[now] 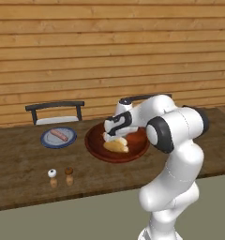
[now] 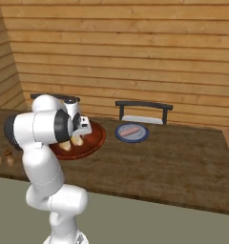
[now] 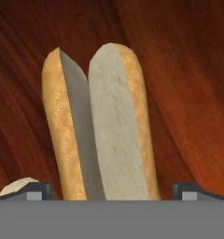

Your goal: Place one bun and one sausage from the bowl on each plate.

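1. Hovering low over the bowl (image 1: 115, 152), the pincer (image 3: 112, 189) has its jaws spread wide, one dark tip on either side of a split bun (image 3: 102, 126), and it has hold of nothing yet.
2. Seen from the hand, that bun lies lengthwise between the tips, its golden crust outward and its pale cut faces opening in a narrow V. A paler rounded end of another bun (image 3: 18, 186) peeks in beside the left tip.
3. From the left base view, the buns (image 1: 116, 145) sit together in the reddish-brown bowl, directly beneath the hand, with the white arm leaning over them from the near side of the surface (image 1: 20, 173).
4. My guess is the bun will be light and soft, crushing easily and apt to gape along its slit. I would take it across the middle of its length, squeezing crust to crust so the halves close together, and only gently.
5. Nearer the front edge stand two small shakers (image 1: 60, 173), well apart from the bowl.
6. Farther off, a blue-rimmed plate (image 1: 46, 141) lies to the left of the bowl with a sausage (image 1: 58, 135) on it and no bun.
7. In the right base view, a second plate (image 2: 119, 135) lies right of the bowl, likewise carrying a sausage (image 2: 131, 130) alone.
8. Behind the plates stand dark chairs (image 2: 144, 110) against the plank wall.
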You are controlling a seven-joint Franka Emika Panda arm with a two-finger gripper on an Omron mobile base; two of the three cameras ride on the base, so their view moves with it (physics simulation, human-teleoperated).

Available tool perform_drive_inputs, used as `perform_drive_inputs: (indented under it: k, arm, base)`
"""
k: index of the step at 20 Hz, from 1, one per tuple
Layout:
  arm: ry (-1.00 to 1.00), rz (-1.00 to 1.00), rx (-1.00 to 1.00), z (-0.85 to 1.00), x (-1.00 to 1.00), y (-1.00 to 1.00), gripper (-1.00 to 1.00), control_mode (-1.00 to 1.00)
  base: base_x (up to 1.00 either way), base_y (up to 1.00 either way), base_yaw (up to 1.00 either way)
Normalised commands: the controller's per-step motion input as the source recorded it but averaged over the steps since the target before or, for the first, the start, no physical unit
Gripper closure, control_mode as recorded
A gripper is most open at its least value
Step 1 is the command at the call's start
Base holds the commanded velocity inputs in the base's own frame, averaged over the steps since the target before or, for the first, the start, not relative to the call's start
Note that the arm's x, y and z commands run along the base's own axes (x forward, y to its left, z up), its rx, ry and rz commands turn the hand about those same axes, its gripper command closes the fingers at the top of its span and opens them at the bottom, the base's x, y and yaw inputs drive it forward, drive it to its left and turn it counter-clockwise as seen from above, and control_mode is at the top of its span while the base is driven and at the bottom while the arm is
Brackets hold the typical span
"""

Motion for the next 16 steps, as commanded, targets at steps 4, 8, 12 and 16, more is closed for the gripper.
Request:
perform_drive_inputs:
  k: [4,8,12,16]
  arm:
    - [0.0,0.0,0.0,-0.44,-0.01,0.0,1.0,-1.0]
    - [0.0,0.0,-0.01,-0.26,-0.14,0.0,1.0,-1.0]
    - [-0.2,-0.01,0.11,0.6,-0.54,0.0,1.0,-1.0]
    - [-0.17,-0.02,0.13,1.0,-0.3,0.28,1.0,-1.0]
  base:
    - [0.0,0.0,0.0]
    - [0.0,0.0,0.0]
    - [0.0,0.0,0.0]
    - [0.0,0.0,0.0]
